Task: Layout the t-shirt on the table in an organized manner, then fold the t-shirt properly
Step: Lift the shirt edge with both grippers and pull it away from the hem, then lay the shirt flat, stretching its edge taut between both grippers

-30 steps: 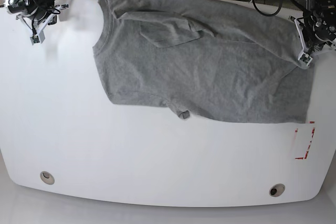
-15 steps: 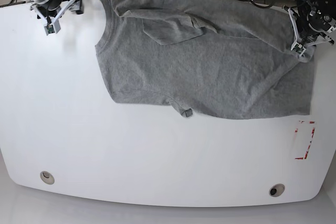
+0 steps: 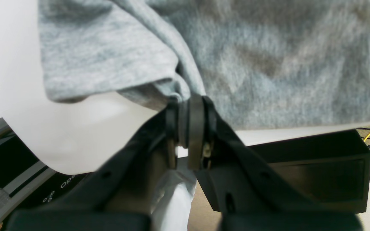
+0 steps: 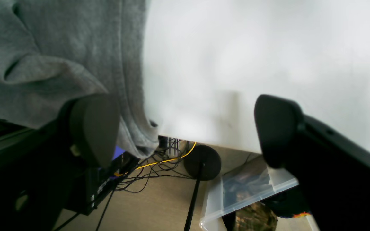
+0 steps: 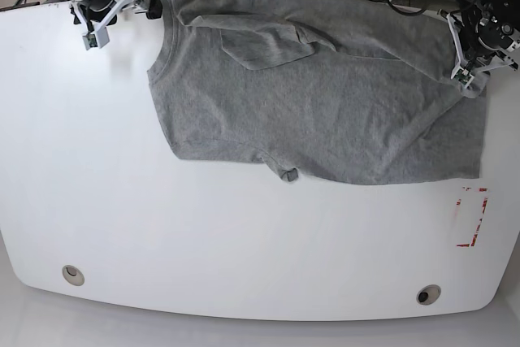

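Hardly any readable text is found in these views. In the left wrist view, below and to the left of the left gripper (image 3: 186, 128), a few pale letters are seen on a dark panel (image 3: 21, 189); only something like "ope" can be made out, the rest being cut off by the gripper body. No lettering is shown on the visible side of the t-shirt (image 5: 325, 95)

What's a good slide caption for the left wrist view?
Left tool shut on a bunched edge of the grey t-shirt at the white table edge.
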Action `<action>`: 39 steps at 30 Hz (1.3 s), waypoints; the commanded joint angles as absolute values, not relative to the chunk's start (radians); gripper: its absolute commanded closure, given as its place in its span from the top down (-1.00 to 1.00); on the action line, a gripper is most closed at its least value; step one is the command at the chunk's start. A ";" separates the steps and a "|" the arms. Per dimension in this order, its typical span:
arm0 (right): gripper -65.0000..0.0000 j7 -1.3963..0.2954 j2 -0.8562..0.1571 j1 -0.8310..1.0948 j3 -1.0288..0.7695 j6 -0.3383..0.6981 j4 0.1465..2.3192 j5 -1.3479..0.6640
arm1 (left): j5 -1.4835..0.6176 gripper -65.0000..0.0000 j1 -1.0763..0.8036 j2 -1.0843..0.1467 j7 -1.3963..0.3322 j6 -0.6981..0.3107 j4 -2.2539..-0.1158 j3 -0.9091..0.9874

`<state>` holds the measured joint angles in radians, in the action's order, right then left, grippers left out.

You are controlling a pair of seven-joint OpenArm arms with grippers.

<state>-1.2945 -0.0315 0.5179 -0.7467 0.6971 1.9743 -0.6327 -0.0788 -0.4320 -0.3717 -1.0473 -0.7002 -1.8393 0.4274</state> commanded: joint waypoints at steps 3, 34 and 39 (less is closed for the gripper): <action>1.00 -1.288 -0.045 0.529 -0.699 0.698 1.951 -0.636 | -0.077 -1.00 -0.429 -0.389 -1.040 -0.698 -1.857 0.435; 0.27 -1.288 0.025 0.558 -0.522 0.698 1.945 -0.630 | -0.077 -1.00 -0.427 -0.390 -1.036 -0.698 -1.854 0.433; -0.40 -1.288 0.021 0.555 -0.521 0.698 1.945 -0.628 | -0.077 -1.00 -0.427 -0.390 -1.036 -0.698 -1.854 0.433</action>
